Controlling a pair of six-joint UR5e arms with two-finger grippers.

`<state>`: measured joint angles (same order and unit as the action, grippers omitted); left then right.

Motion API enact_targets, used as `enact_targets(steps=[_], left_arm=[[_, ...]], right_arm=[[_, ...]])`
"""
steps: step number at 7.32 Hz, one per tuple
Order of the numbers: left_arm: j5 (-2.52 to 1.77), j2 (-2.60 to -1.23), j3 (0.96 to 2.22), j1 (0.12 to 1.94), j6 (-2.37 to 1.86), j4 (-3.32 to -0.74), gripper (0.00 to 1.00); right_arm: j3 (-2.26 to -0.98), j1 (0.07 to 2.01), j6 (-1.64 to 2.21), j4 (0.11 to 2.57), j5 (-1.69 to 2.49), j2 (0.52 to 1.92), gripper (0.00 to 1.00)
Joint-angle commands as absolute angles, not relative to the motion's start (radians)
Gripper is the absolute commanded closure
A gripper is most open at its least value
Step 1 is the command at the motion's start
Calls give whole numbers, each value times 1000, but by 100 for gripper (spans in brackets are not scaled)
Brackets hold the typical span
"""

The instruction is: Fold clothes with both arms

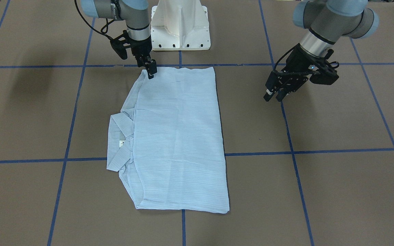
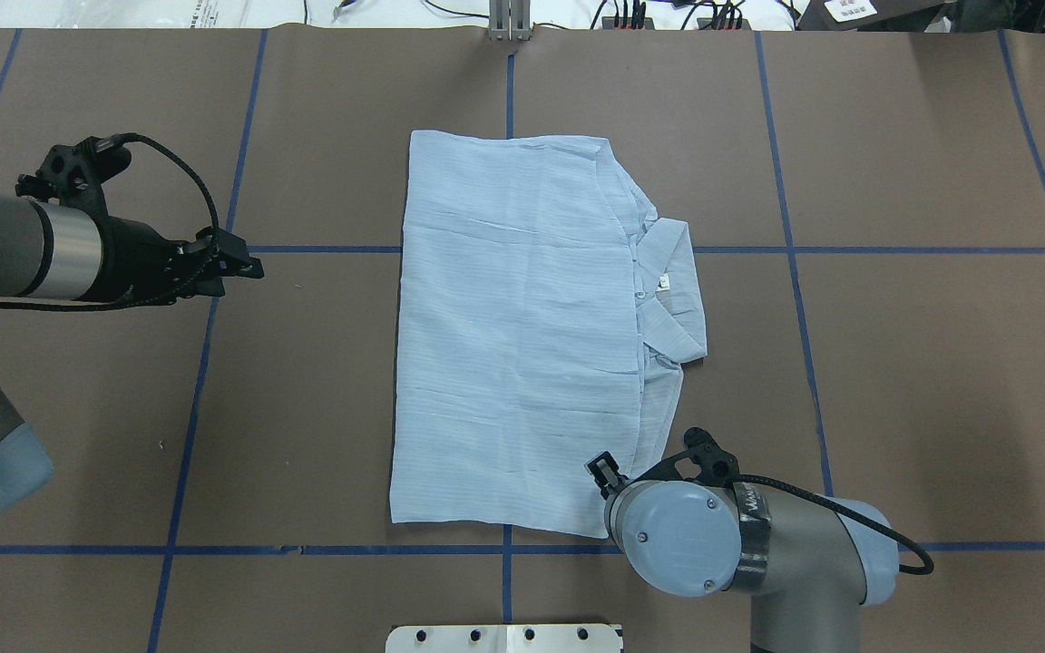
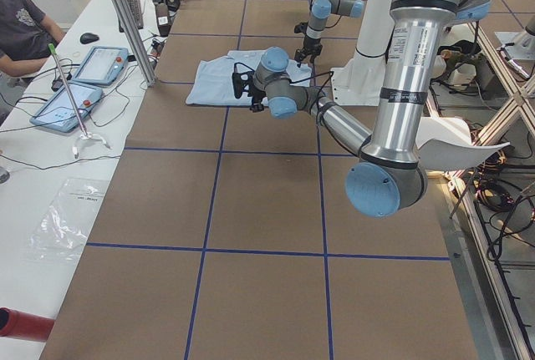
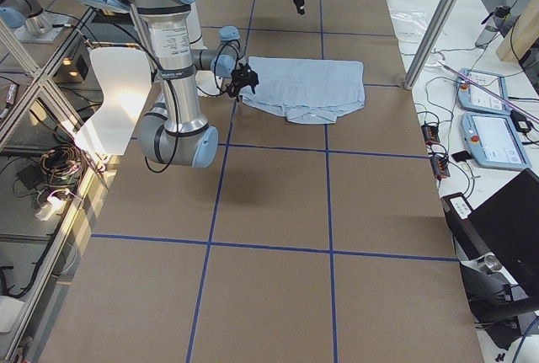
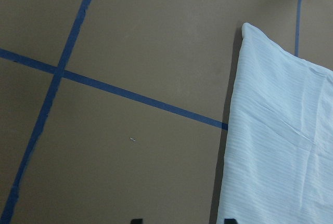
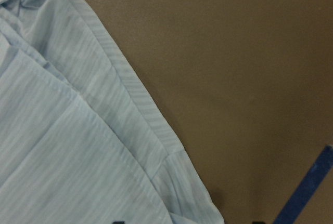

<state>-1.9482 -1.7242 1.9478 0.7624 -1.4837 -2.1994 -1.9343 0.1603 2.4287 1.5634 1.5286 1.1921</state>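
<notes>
Shirt lies flat near the middle of the table, folded to a tall rectangle. Its long axis runs from the robot's side to the far side, and the collar sticks out on the robot's right. The right claw is by far the nearer. It points straight down at the shirt's near corner on the collar side, and its wrist camera shows its two tips apart with the corner's layered edge between them, so it is open and grips nothing. Whether a tip already touches the cloth cannot be told. The left claw hangs well apart from the shirt's other long edge, over bare table beside a blue tape line, tips spread and empty. Any lift from the near end probably waits on the left claw crossing to the opposite near corner.
</notes>
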Motion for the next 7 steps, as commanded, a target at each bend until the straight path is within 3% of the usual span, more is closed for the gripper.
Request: enact_targets(steps=[1,2,3,4,5,7], left_arm=[[-1948,-1723,1953,764,-1485,-2198,39],[-1948,-1724,1951,762,-1485,-2198,39],[-1948,-1724,1951,762,-1485,-2198,39],[-1948,-1723,1953,762,-1485,-2198,39],[-1948,-1723,1953,762,-1486,-2198,39],[-1948,-1724,1950,759,-1500,-2198,39]], right_arm=[[-1933,156,2431,1563,1529,1192,25],[-1931,153,2433,1563,1528,1192,25],[-1931,153,2434,1565,1528,1184,38],[-1933,155,2434,1562,1529,1183,94],[-1933,155,2431,1557,1529,1184,100],[-1939,170,2430,1554,1529,1178,100]])
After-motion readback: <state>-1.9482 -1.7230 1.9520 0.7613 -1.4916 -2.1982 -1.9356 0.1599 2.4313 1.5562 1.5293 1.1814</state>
